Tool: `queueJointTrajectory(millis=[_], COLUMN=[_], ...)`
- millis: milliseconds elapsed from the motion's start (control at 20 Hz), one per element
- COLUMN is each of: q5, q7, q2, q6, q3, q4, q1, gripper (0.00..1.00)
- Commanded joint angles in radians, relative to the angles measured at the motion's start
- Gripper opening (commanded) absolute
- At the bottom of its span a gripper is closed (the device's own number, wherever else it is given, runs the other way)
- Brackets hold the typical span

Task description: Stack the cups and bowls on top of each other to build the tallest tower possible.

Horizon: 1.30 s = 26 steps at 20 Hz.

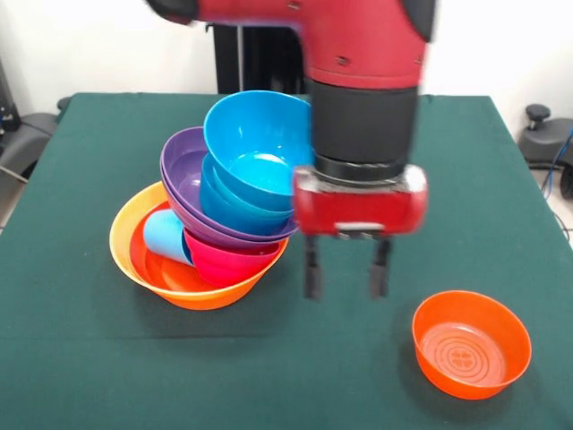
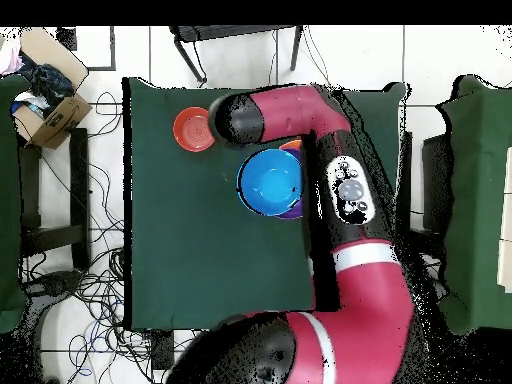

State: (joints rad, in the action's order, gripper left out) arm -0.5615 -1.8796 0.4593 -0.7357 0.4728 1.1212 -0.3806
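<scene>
Fingers [image 1: 346, 267] apart, empty, between leaning tower [image 1: 228, 197] and seemingly separate red-orange bowl [image 1: 471, 343].

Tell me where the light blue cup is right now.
In the front view the light blue cup lies tipped inside the big orange bowl at the pile's base, left of the magenta bowl and under the purple bowls.

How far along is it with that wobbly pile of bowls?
Mostly done: the leaning tower of nested plastic bowls sits in the large orange base bowl, with the light blue tumbler lying inside it. In hand: nothing; the open end effector hangs empty. Left: the small red-orange bowl alone on the table.
</scene>
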Motion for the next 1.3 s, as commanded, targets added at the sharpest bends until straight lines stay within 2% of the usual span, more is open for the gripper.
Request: queueJointTrajectory(millis=[50, 300, 400, 650, 800, 1000, 1300], q5=[0.045, 0.061, 0.062, 0.054, 0.056, 0.042, 0.061], q7=[-0.057, -0.132, -0.152, -0.087, -0.111, -0.086, -0.088], q2=[-0.093, -0.136, -0.156, -0.182, -0.185, -0.196, -0.2], q6=[-0.165, -0.175, -0.143, -0.124, -0.119, -0.122, -0.105], q3=[-0.007, -0.065, -0.082, -0.103, -0.127, -0.147, -0.174], q4=[-0.159, -0.215, -0.221, -0.234, -0.232, -0.249, -0.233], q1=[0.103, 0.151, 0.154, 0.155, 0.161, 0.169, 0.175], gripper=[1.0, 1.0, 1.0, 1.0, 1.0, 1.0, 1.0])
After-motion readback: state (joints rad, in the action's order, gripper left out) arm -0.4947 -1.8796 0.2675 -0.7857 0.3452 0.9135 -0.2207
